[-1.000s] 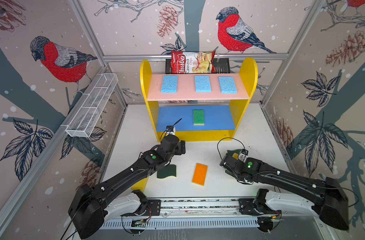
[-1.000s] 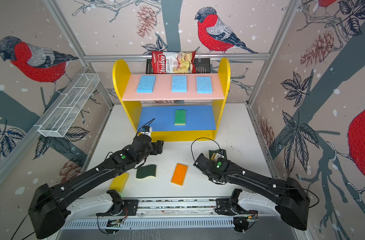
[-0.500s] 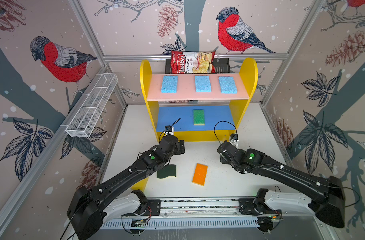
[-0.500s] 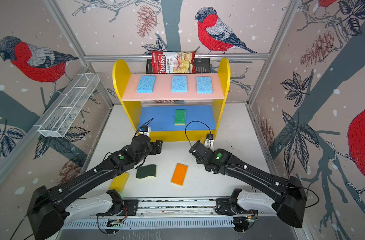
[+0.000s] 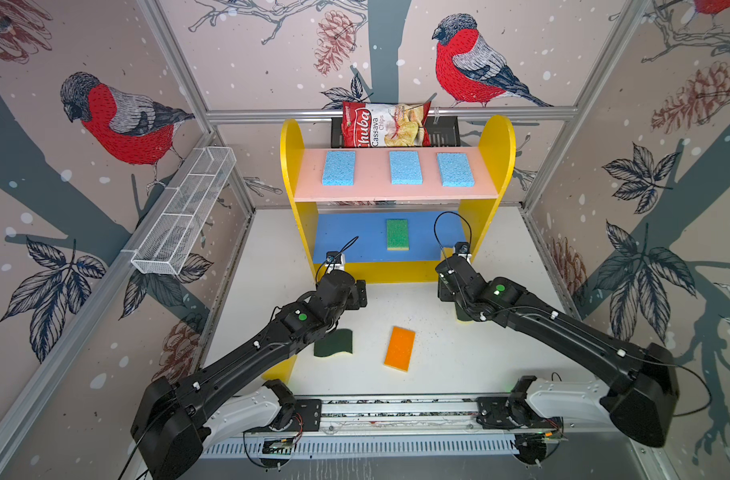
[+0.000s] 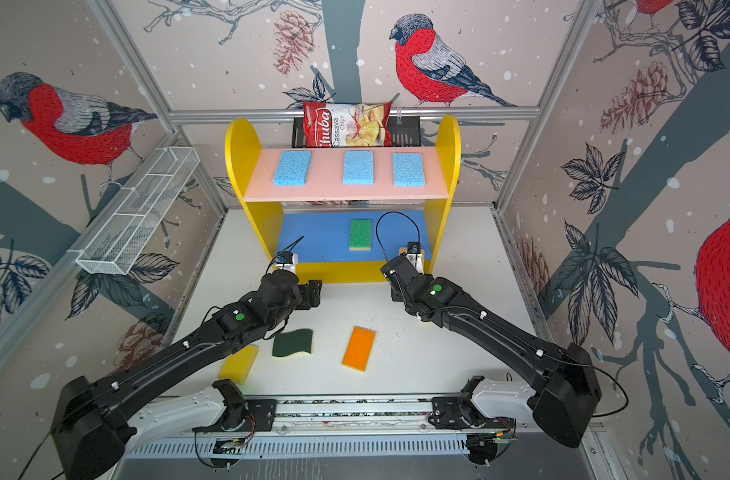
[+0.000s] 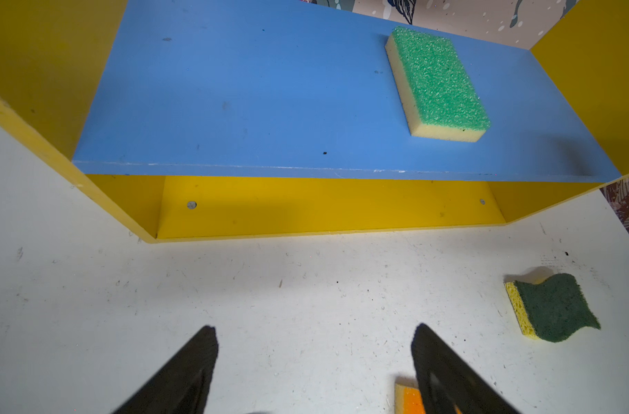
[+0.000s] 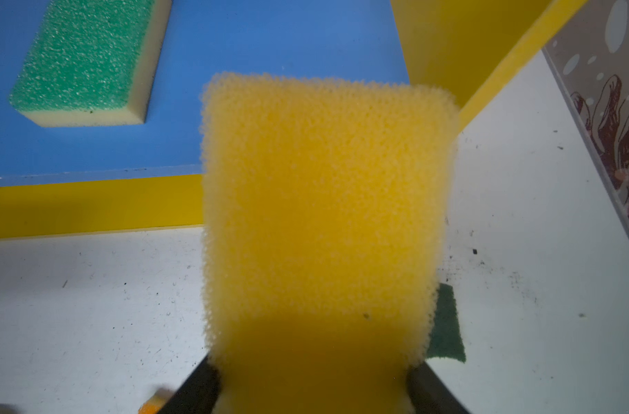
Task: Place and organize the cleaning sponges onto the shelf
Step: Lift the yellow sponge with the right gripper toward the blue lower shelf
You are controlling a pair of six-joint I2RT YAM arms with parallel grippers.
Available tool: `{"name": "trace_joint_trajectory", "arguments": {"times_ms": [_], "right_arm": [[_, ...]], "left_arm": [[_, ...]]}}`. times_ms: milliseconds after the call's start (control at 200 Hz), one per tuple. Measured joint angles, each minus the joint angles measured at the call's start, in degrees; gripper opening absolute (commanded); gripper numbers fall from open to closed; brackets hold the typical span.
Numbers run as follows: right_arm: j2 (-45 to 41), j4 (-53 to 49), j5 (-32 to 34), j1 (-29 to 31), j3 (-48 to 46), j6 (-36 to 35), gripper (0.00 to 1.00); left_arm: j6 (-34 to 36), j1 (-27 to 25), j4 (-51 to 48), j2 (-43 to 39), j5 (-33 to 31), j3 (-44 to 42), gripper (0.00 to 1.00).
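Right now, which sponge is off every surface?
The yellow sponge clamped in the right gripper; the rest lie flat on the shelf or the table.

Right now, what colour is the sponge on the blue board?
Sponge: green top, yellow below; best in left wrist view.
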Motion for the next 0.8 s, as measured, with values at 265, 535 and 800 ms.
{"name": "trace_joint_trajectory", "arguments": {"times_ms": [265,535,800], "right_arm": [[2.32,6.84,0.68,-2.27,0.74,-6.4,0.62],[3.89,11.58,1.2,-4.55,0.74,-10.69,0.61],[7.17,14.51,1.27,-5.46,1.92,-13.75,0.6]], "left_arm": [[0.24,0.0,-0.22,-1.09,-0.9,-1.18,0.85],[0.66,0.0,-0.15,-1.42,-1.14,-1.46,0.85],[0.74,0.0,0.24,-1.97,-1.68,-1.88,0.85]]}}
